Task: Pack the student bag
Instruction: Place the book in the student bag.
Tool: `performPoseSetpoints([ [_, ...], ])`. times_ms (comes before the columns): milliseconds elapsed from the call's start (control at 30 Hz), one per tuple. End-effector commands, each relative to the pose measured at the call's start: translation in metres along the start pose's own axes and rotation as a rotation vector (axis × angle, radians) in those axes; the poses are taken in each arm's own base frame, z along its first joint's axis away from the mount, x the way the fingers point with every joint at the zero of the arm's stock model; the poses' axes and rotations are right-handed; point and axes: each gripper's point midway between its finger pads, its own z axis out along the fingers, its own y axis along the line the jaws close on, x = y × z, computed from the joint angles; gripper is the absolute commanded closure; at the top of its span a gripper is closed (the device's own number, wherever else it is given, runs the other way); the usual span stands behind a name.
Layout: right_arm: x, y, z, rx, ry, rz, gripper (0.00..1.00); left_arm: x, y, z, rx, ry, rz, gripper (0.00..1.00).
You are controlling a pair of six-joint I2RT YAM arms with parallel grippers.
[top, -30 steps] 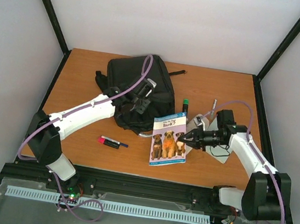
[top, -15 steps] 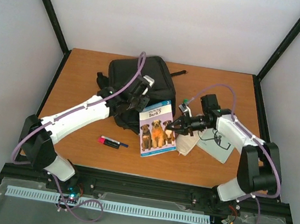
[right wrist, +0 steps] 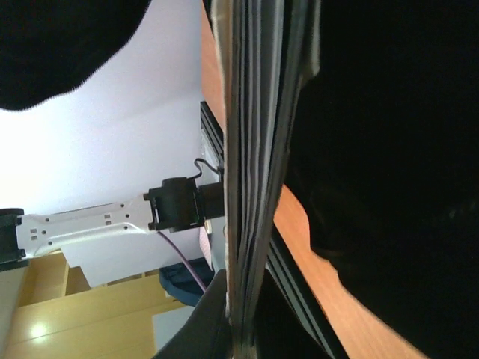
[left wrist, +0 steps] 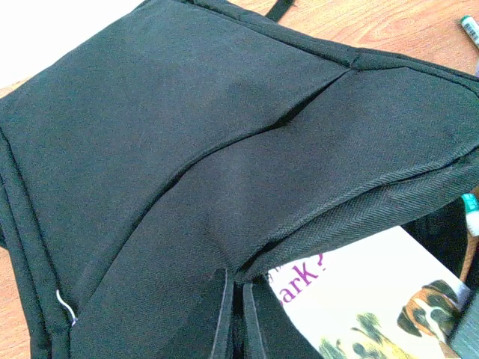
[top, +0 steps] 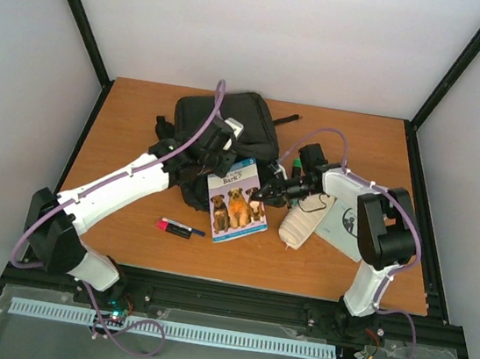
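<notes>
The student bag (top: pixel 238 126) lies at the back middle of the counter (top: pixel 123 129), a black fabric pack with a strap trailing toward the far right. The left fingers (left wrist: pixel 227 318) are closed tight on a fold of its near edge, and in the left wrist view the cloth pulls up into a ridge from that pinch, with a dark gap under the raised fabric to the right. A picture book (top: pixel 237 201) with dogs on its cover sits at an angle just in front of the bag, its upper corner tucked beneath that raised edge. The right fingers (top: pixel 264 195) are clamped on the book's right side; the right wrist view shows the page edges squeezed between them. Whether the book rests on the counter or hangs just above it cannot be told. Right of the book lies a cream ribbed pouch (top: pixel 297 227), and beside that a pale green notebook. Near the front, left of the book, lies a red and black marker (top: pixel 175 228).
</notes>
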Motion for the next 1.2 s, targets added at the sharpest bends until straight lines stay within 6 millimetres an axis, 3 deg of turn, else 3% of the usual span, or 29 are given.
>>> performPoseSetpoints([
  [0, -0.024, 0.01, 0.003, -0.016, -0.034, -0.065, 0.97, -0.035, 0.002, -0.021, 0.03, -0.134, -0.062, 0.99],
  [333, -0.063, -0.011, 0.009, 0.111, -0.066, -0.1, 0.95, -0.035, 0.002, -0.023, 0.036, -0.139, -0.063, 0.99],
  [567, -0.068, -0.022, -0.004, 0.293, -0.096, -0.18, 0.51, -0.032, 0.003, -0.024, 0.031, -0.135, -0.06, 0.99],
  [733, -0.06, -0.028, -0.017, 0.407, -0.112, -0.238, 0.39, -0.03, 0.007, -0.026, 0.015, -0.141, -0.059, 0.99],
  [1000, -0.044, -0.021, -0.033, 0.506, -0.117, -0.355, 0.37, -0.026, 0.012, -0.027, -0.009, -0.141, -0.053, 0.99],
  [1167, -0.026, -0.02, -0.041, 0.557, -0.095, -0.451, 0.43, -0.026, 0.013, -0.029, -0.014, -0.144, -0.047, 0.99],
])
